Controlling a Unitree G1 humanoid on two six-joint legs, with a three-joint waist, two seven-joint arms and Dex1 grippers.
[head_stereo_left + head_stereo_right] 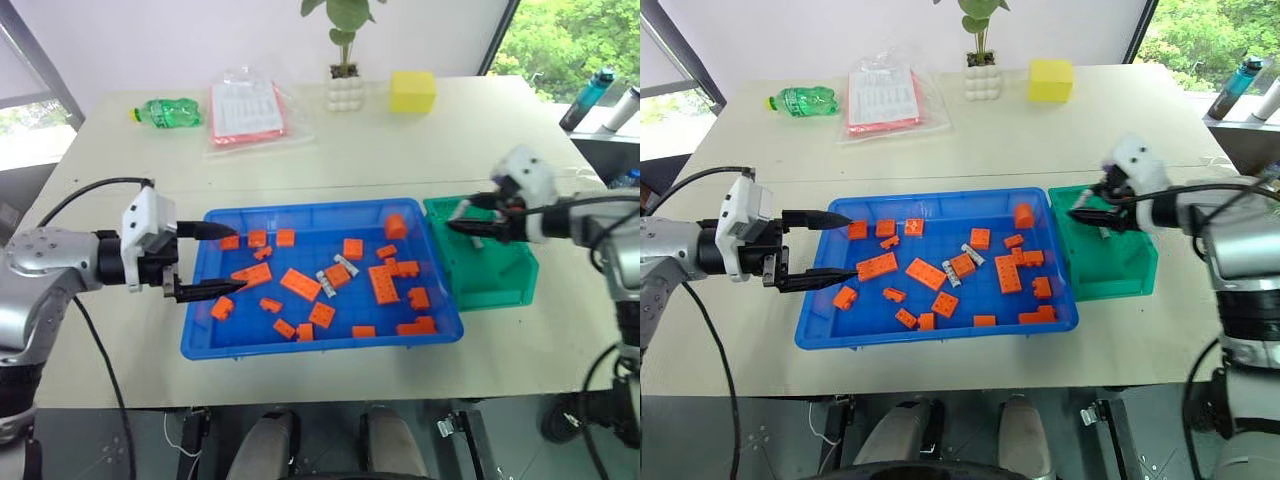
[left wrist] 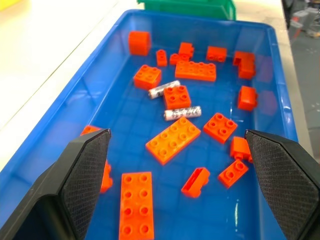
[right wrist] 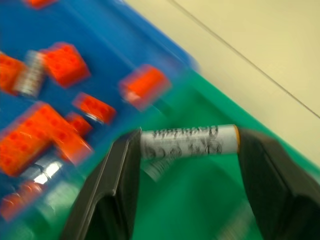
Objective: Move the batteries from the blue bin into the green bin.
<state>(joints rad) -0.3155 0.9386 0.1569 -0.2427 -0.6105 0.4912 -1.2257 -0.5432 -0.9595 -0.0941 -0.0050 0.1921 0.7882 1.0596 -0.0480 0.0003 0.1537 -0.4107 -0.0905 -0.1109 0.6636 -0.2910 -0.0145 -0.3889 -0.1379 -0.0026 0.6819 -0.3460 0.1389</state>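
The blue bin (image 1: 300,209) lies at the middle of the table, strewn with orange bricks (image 1: 300,284). Two silver-grey batteries (image 1: 345,266) (image 2: 182,113) lie side by side near its centre. My left gripper (image 1: 232,260) is open and level over the bin's left end, pointing along it, with nothing between its fingers (image 2: 85,170). The green bin (image 1: 500,278) stands against the blue bin's right end. My right gripper (image 1: 462,228) hovers over the green bin's far-left part, shut on a battery (image 3: 187,141) held crosswise between its fingers.
A green bottle (image 1: 170,112), a clear bag of papers (image 1: 247,110), a white plant pot (image 1: 345,92) and a yellow block (image 1: 412,91) stand along the table's far side. Two drink bottles (image 1: 590,98) stand beyond the far right corner.
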